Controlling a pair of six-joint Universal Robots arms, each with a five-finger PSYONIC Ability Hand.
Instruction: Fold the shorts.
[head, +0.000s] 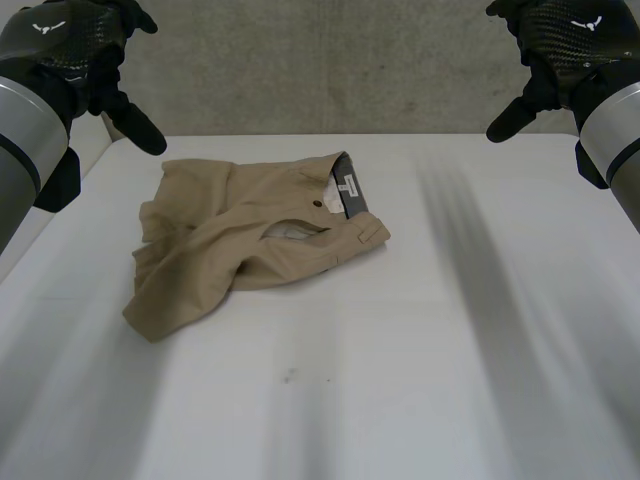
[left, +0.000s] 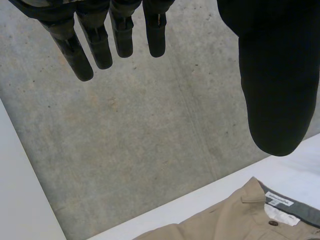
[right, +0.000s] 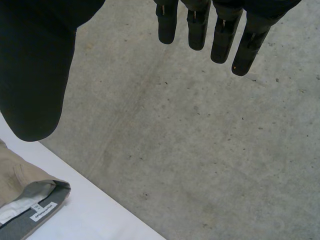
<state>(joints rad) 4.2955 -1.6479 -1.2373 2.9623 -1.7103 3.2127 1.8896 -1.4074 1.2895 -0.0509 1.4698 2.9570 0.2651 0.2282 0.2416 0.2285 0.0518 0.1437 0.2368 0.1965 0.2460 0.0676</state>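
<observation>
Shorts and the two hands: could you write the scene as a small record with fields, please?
shorts: tan, crumpled, lying on the white table
waistband: grey inside, with a white label, on the side nearer the right hand
left hand: open, fingers straight, holding nothing, in the air apart from the shorts
right hand: open, fingers straight, holding nothing, in the air apart from the shorts
contact: no hand touches the cloth

bright, diffuse light; the shorts (head: 250, 235) cast a faint shadow on the table (head: 450, 390).
</observation>
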